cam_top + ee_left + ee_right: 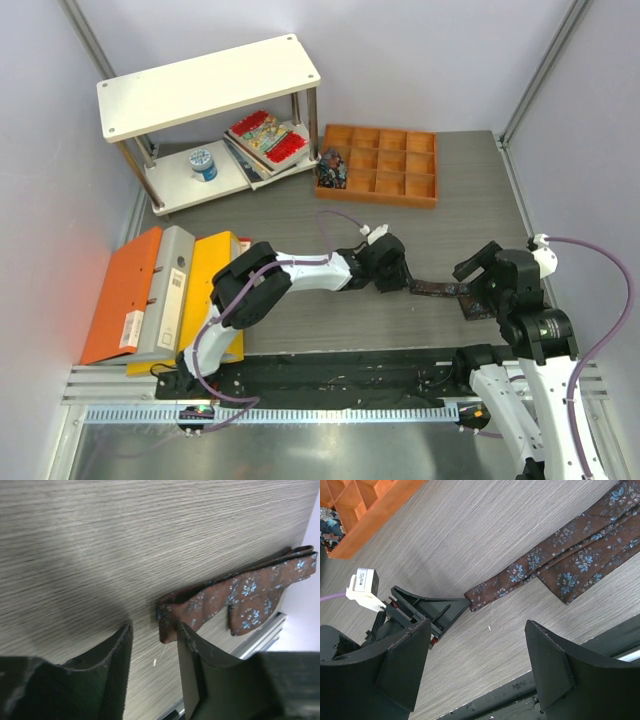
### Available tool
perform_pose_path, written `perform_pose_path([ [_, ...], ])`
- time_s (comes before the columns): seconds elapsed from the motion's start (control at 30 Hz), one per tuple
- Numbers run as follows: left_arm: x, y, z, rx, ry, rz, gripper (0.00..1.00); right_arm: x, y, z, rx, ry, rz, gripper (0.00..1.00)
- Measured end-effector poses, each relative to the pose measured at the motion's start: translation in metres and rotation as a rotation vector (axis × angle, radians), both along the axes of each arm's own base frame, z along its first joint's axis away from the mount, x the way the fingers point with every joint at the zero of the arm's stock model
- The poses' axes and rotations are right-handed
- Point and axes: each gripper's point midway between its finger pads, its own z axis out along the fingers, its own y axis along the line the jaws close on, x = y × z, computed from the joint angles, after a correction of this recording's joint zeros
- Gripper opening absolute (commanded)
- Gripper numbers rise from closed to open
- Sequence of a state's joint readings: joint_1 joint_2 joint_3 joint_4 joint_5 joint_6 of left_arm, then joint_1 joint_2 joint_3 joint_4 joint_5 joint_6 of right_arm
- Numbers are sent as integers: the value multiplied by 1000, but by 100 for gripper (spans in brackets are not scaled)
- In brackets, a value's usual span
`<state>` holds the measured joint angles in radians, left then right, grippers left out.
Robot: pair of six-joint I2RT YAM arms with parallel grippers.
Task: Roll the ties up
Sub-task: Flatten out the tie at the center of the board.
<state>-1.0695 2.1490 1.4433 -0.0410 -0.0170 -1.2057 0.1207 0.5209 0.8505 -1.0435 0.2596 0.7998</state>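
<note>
A brown tie (440, 290) with small blue flowers lies folded flat on the grey table (300, 210), right of centre. In the left wrist view its narrow end (167, 625) rests on the table at the right fingertip (186, 632). My left gripper (155, 630) is low over the table, its jaws apart with the tie's narrow end partly between them. The tie (560, 560) runs up to the right in the right wrist view, where my right gripper (479, 630) hangs wide open with nothing in it. From above, the left gripper (395, 278) and the right gripper (478, 285) flank the tie.
An orange compartment tray (400, 165) stands at the back, with dark floral fabric (332, 166) in its left cells. A white shelf (210, 85) at the back left holds red books (265, 135) and a blue roll (203, 163). Binders (160, 295) lie at the left.
</note>
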Motion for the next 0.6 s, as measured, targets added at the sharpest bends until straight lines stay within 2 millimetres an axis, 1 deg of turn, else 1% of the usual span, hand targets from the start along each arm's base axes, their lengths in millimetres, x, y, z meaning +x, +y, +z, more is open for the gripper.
perform_pose_path([
  [0.03, -1, 0, -3, 4, 4, 0, 40, 0, 0, -1, 0, 3, 0, 80],
  [0.07, -1, -3, -3, -7, 9, 2, 36, -1, 0, -3, 0, 5, 0, 81],
  [0.2, -2, -11, -5, -36, 24, -7, 36, -1, 0, -4, 0, 4, -1, 80],
  [0.3, -2, -15, -4, -55, 28, -7, 32, -2, 0, -4, 0, 3, -1, 80],
  [0.4, -3, -17, -5, -61, 35, -3, 18, -2, 0, -6, -1, 6, -1, 79],
  [0.43, -3, -17, -6, -61, 40, 0, 8, -2, 0, -7, -1, 7, -1, 78],
  [0.5, -6, -18, -10, -58, 46, 1, 0, -3, 0, -8, -1, 10, -1, 78],
  [0.6, -7, -18, -12, -53, 51, 11, 0, -3, 0, -10, -2, 14, -1, 78],
])
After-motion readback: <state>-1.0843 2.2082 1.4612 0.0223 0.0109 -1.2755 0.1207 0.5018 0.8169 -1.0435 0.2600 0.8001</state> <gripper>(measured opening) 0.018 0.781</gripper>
